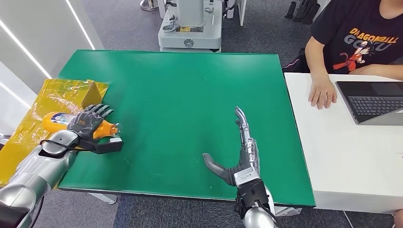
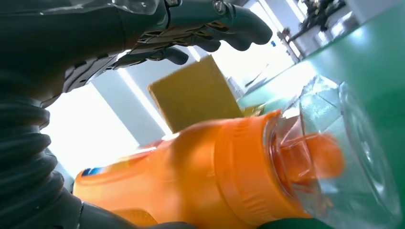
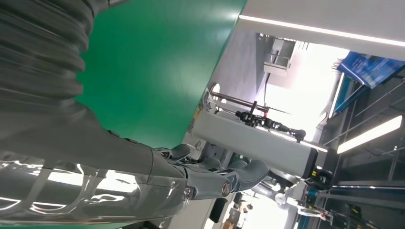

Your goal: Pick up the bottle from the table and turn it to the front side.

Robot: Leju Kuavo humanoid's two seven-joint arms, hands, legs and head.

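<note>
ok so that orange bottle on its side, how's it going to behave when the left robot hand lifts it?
The orange bottle lies on its side with a rounded body, so it may roll if nudged. Its glossy plastic looks slippery under the left robot hand reaching over it. The clear cap looks thin; squeezing there might crack or pop it, so the body seems safer.

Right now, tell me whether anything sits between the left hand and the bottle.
Nothing visible does. The left hand is directly over the orange bottle, which lies on its side at the green table's left edge. In the left wrist view its fingers arch above the bottle with open space between. The yellow block sits behind, not in between.
</note>
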